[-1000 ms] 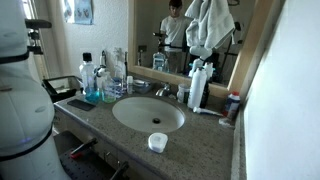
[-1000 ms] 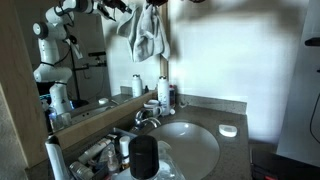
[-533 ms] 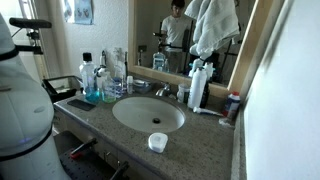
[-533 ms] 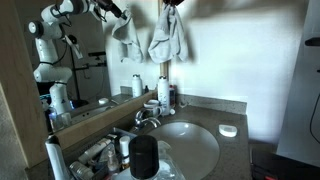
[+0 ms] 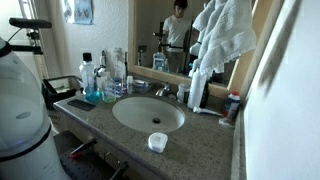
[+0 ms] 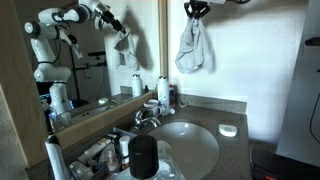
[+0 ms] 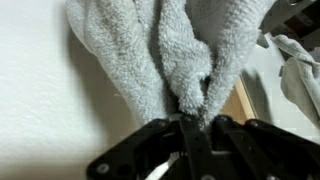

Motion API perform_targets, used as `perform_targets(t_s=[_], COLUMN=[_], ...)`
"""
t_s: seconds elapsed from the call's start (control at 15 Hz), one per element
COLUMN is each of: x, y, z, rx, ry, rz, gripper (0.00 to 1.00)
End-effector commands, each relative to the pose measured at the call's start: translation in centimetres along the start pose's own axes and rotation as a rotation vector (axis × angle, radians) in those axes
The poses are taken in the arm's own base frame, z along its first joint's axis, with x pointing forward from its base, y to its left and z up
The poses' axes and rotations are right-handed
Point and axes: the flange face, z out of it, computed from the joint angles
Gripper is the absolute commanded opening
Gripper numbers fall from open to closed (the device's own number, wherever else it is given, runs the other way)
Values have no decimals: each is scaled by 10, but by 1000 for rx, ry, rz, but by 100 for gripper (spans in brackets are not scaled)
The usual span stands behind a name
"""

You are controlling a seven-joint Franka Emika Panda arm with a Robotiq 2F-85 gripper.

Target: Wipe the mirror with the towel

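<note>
In an exterior view: shows the towel (image 5: 226,35) hanging high at the right, gathered at its top and spreading loose below, across the right edge of the mirror (image 5: 150,30). Hangs above the bottles (image 5: 197,85) at the far side of the counter (image 5: 205,140), well apart from the sink (image 5: 148,113). Cloth does not meet glass.

In an exterior view: shows the gripper (image 6: 197,8) at the top edge, clamped on the towel (image 6: 194,48) at its gathered top. Droops limp in front of the pale wall (image 6: 250,60), just right of the mirror (image 6: 80,70), with a reflection (image 6: 127,48) of the cloth further left in the glass.

Wrist view: looks straight along the gripper (image 7: 193,120), jaws pinched together on a thick fold of the towel (image 7: 150,50). Fills the upper frame with grey terry, white wall (image 7: 40,90) at the left.

Looks soft, light and floppy, with no stiffness of its own. Likely to trail and fold over rather than press flat if only the hanging tail meets the glass. Seems unlikely to slip, given rough terry packed between the pads. Best held as now, at a bunched fold, with the wad just beside the jaws doing the wiping.
</note>
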Motion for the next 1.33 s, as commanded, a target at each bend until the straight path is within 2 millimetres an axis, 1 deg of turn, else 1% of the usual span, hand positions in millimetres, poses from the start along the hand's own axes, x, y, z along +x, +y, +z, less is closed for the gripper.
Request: perform_targets(t_s=[0.0,0.2,0.27,0.53,0.73,0.87,0.93,1.07,1.27], x=[-14,-32,-41,-73,-94,-111,-121,-133,-147], y=[25,36,41,60,80,95,101,113,124], z=[33,74,92,151,194,222,235,257,285], rx=[-14,-1,-5,-21,-60,-81,-90,-105,-123], ry=[-50,-140,-176,-274,-334,-390,-418,-461,-517], rz=[31,41,46,67,86,104,111,129,147], gripper=[5,5,5,6,6,6,6,6,6])
